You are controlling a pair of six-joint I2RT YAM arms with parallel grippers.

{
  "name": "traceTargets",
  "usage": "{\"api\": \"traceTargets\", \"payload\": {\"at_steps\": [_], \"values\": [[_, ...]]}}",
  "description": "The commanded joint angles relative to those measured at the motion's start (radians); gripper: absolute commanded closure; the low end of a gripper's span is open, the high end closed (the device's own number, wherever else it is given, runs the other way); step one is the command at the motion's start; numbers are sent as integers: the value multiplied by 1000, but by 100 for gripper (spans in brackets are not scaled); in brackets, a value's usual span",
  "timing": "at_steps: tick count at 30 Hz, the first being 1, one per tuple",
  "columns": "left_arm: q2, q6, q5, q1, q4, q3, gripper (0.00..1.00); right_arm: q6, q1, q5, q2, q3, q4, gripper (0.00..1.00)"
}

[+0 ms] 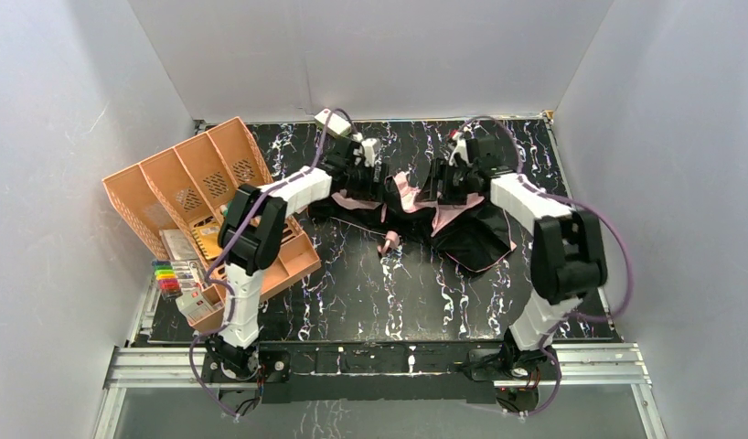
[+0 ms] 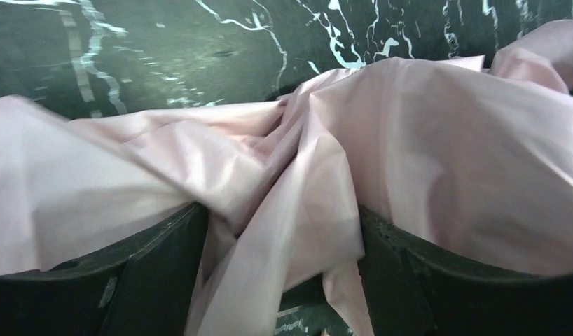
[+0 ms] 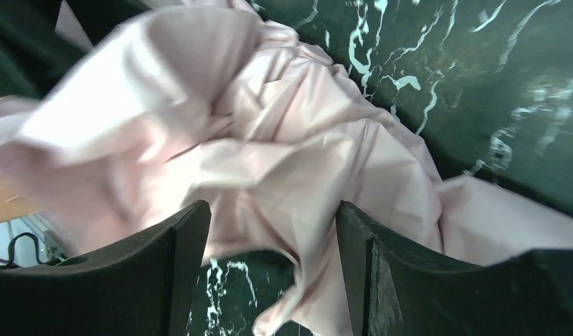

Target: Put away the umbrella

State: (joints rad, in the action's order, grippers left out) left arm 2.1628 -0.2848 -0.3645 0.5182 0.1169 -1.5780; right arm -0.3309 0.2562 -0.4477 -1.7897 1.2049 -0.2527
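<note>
Now | left gripper (image 2: 280, 218) wide, umbrella (image 2: 424, 154) fabric between | right gripper (image 3: 271, 210) likewise

The umbrella (image 1: 475, 240) lies collapsed and crumpled at the far middle of the table (image 1: 352, 293). Its cloth is spread in a loose, wrinkled heap. Black cloth shows mostly on the right and near side, with shiny pale pink folds at the centre. Its pink handle (image 1: 389, 242) sticks out toward the near edge.
</note>
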Motion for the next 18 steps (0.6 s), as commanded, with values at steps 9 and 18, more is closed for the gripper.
{"api": "traceTargets", "payload": {"at_steps": [9,18], "values": [[-317,49,74,-225,108,22,24,40,-116,536,436,-52,-131,30],[-188,7,177,-280,136,31,50,-6,-321,509,343,-103,-136,67]]}}
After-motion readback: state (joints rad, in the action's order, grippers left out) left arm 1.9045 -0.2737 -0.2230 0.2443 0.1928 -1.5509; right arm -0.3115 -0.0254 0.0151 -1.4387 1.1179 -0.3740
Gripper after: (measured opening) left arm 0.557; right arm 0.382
